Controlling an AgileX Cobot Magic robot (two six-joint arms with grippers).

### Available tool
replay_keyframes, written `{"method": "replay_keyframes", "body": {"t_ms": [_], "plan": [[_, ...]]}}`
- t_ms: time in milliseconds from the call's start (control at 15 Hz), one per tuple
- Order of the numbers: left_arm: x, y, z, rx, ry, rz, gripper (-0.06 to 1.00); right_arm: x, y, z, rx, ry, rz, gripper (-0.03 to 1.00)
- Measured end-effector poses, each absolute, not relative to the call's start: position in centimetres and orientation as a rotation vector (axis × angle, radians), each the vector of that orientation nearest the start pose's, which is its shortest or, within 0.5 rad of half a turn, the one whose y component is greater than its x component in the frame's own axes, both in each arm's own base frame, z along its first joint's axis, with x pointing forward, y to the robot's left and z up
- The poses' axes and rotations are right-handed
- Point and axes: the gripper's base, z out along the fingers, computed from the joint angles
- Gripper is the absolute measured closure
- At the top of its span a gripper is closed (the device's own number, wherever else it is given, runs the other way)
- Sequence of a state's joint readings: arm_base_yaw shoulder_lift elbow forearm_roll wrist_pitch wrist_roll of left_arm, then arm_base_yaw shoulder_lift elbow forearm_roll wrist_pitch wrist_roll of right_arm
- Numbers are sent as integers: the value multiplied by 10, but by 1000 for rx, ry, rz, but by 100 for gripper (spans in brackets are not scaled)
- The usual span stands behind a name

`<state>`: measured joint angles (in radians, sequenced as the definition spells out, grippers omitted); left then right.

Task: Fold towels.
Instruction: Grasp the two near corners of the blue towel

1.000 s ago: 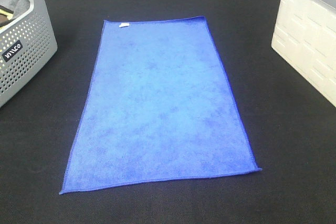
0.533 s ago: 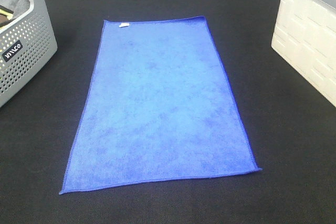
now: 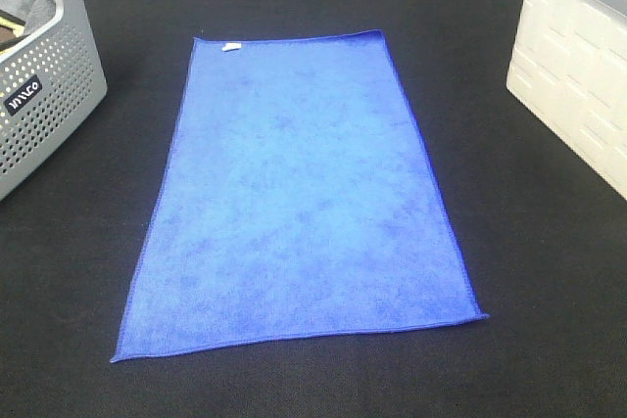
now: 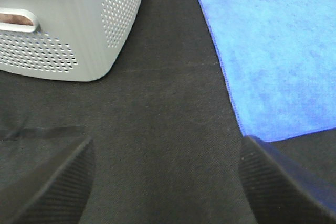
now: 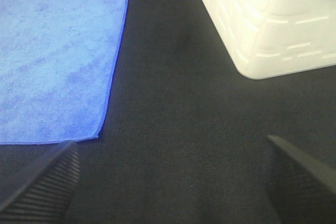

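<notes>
The blue rectangular microfibre towel (image 3: 299, 193) lies spread flat in the middle of the high view, on the black cloth-covered worktop (image 3: 529, 271). It shows no fold, so I judge that the whole task is left to do. The left hand (image 4: 165, 182) is spread wide and empty over bare worktop near the towel's lower left corner. The right hand (image 5: 170, 182) is likewise spread and empty by the lower right corner. A grey perforated plastic basket (image 3: 44, 95) sits at the upper left and a white plastic crate (image 3: 578, 75) at the upper right.
</notes>
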<state>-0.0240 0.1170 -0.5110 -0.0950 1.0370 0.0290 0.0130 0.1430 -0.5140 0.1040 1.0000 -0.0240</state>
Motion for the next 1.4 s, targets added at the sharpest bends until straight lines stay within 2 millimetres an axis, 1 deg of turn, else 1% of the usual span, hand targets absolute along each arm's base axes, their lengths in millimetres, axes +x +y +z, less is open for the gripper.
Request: {"method": "replay_keyframes", "body": {"t_ms": [200,267,333,400,533,733,933,1067,1400], "plan": [[39,-13,293,13,2088,-212,22,51,11,286,22,2219,182,9],[58,-19,293,-27,2129,-319,22,64,13,284,37,2264,215,9],[58,-19,293,-27,2129,-319,22,64,13,284,37,2264,215,9],[71,-23,291,-63,2181,-395,22,81,16,279,66,2340,267,9],[97,-31,283,-130,2287,-519,22,104,18,269,111,2438,314,9],[138,-36,258,-180,2465,-595,22,140,20,244,172,2602,339,9],[172,-39,225,-242,2609,-636,22,170,24,217,142,2735,381,9],[190,-41,202,-267,2682,-666,22,186,30,202,118,2764,464,9],[221,-46,146,-326,2774,-728,22,215,41,164,61,2781,642,10]]}}
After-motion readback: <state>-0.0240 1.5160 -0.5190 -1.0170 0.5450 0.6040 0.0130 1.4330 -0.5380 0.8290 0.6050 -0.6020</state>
